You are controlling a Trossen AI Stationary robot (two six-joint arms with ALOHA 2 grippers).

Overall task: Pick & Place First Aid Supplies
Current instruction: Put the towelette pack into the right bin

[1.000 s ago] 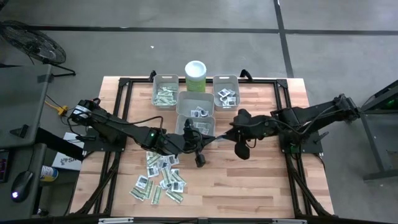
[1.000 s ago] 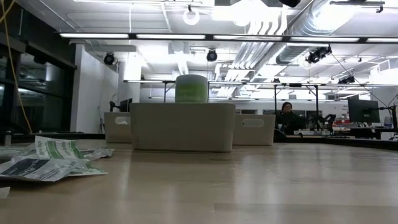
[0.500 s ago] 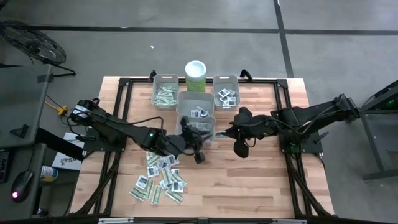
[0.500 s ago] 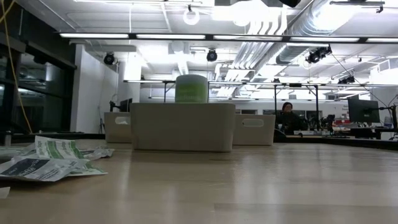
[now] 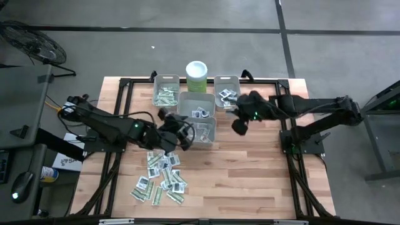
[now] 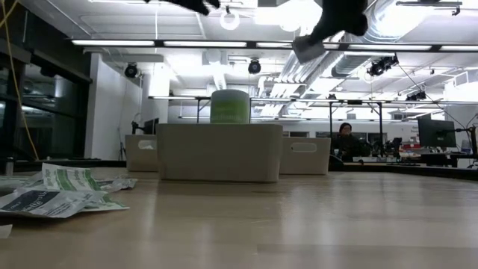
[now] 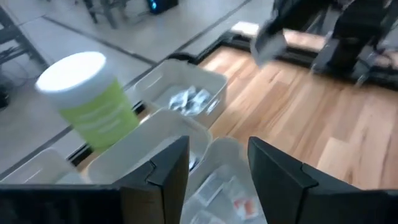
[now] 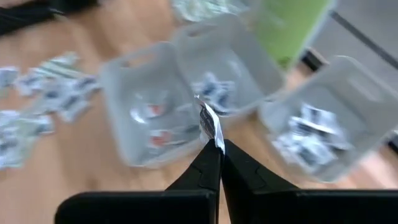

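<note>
- A small white packet (image 8: 210, 122) is pinched between the closed fingers of the right gripper (image 5: 238, 125), in the air just beside the bins, above the wood between the front bin (image 5: 201, 130) and the back right bin (image 5: 227, 92)
- In the low view this packet (image 6: 307, 48) hangs high over the bins
- The left gripper (image 7: 217, 163) is over the front bin — its fingers stand apart and hold nothing
- Many more packets (image 5: 161, 178) lie loose on the table (image 5: 262, 181), near its front left
- The green canister (image 5: 196, 76) stands behind the bins
</note>
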